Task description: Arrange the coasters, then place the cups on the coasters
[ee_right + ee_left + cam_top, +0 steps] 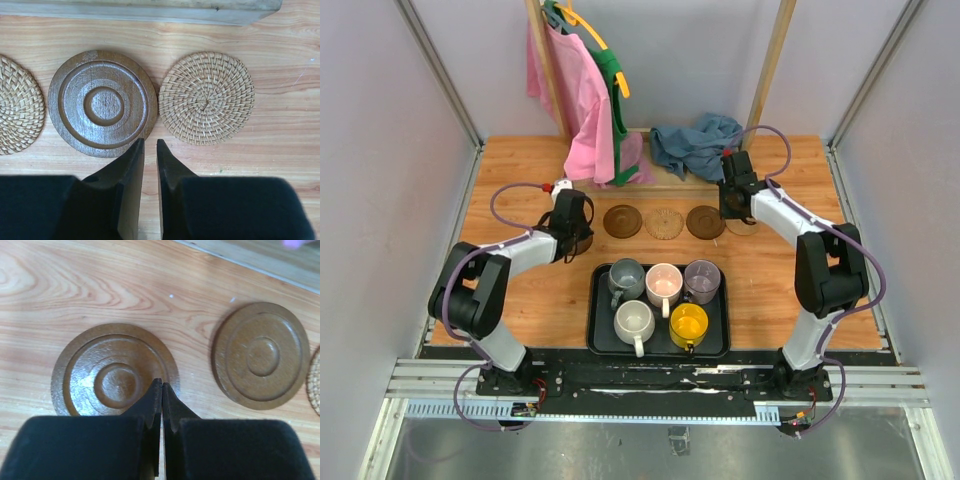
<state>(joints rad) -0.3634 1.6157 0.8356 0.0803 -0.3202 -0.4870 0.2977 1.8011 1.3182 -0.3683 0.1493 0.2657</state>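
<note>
Five coasters lie in a row on the wooden table: dark wood (622,221), tan woven (664,223), dark wood (705,222), and one at each end, mostly under the grippers. My left gripper (161,385) is shut and empty, its tips over the near rim of the leftmost dark coaster (115,372); the neighbouring dark coaster (261,355) lies to its right. My right gripper (150,144) is open by a narrow gap and holds nothing. It is just short of a dark coaster (102,103) and the rightmost woven coaster (206,98). Five cups stand on the tray: grey (625,275), pink (664,283), lavender (702,280), white (634,322), yellow (689,325).
The black tray (724,330) sits at the near middle between the arm bases. At the back are a pink cloth (582,95) on a green hanger, a blue cloth (695,142), two wooden posts and a low wooden batten (150,12).
</note>
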